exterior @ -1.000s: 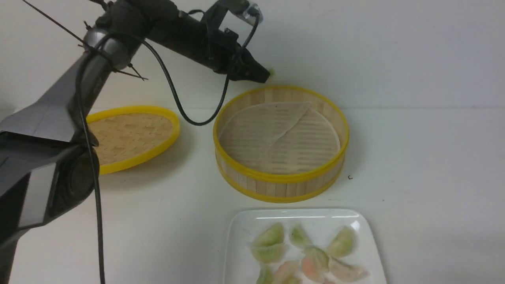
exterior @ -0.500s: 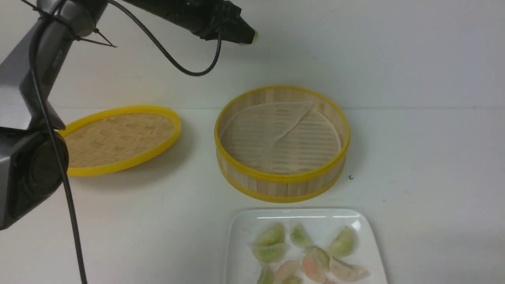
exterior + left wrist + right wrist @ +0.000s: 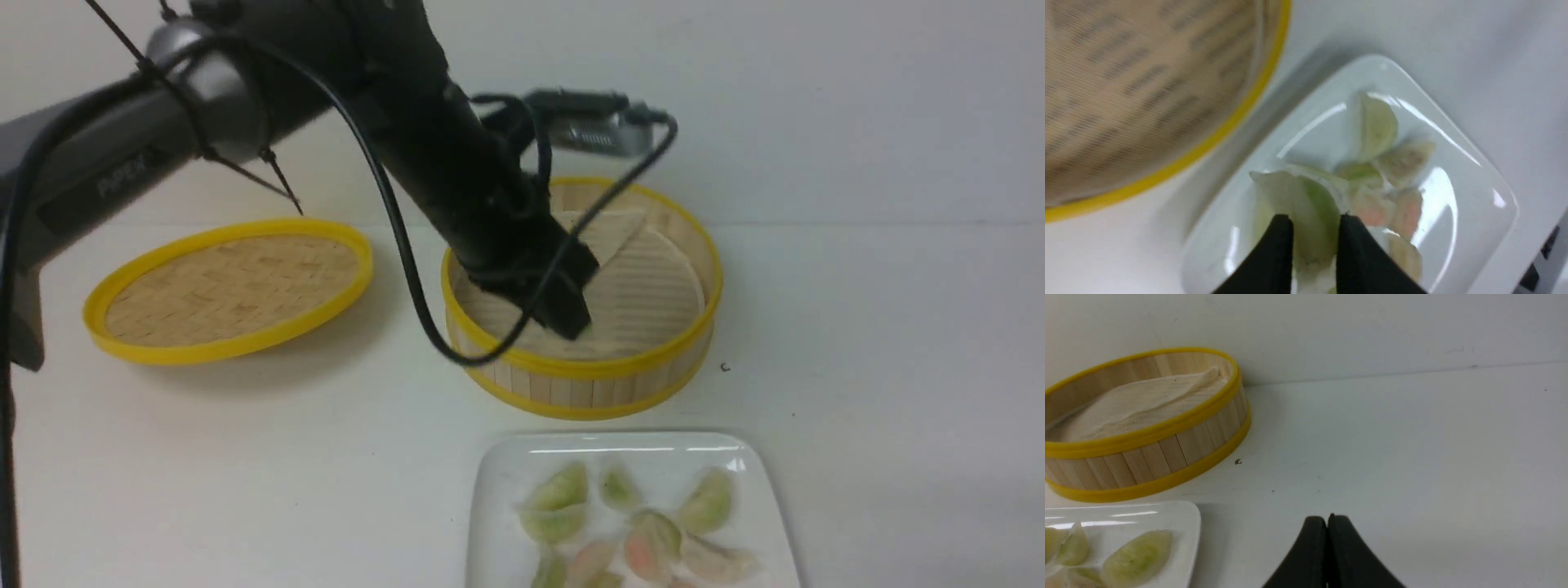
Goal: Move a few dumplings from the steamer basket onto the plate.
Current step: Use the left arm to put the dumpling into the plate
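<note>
My left gripper (image 3: 571,320) hangs over the front part of the steamer basket (image 3: 584,377), pointing down toward the plate (image 3: 502,478). In the left wrist view it (image 3: 1312,220) is shut on a pale green dumpling (image 3: 1306,204), held above the plate (image 3: 1474,196). Several dumplings (image 3: 563,488), green and pinkish, lie on the plate; they also show in the left wrist view (image 3: 1376,126). The basket (image 3: 1147,457) holds only its folded paper liner (image 3: 645,294). My right gripper (image 3: 1327,517) is shut and empty, low over the table beside the plate (image 3: 1184,516).
The shallow woven lid (image 3: 229,286) lies on the table left of the basket. A white wall stands close behind the basket. A small dark speck (image 3: 724,367) lies on the table right of the basket.
My left arm has swung from high near the back wall down and forward, over the basket toward the plate, still gripping the dumpling. Basket, lid and plate have not moved.
</note>
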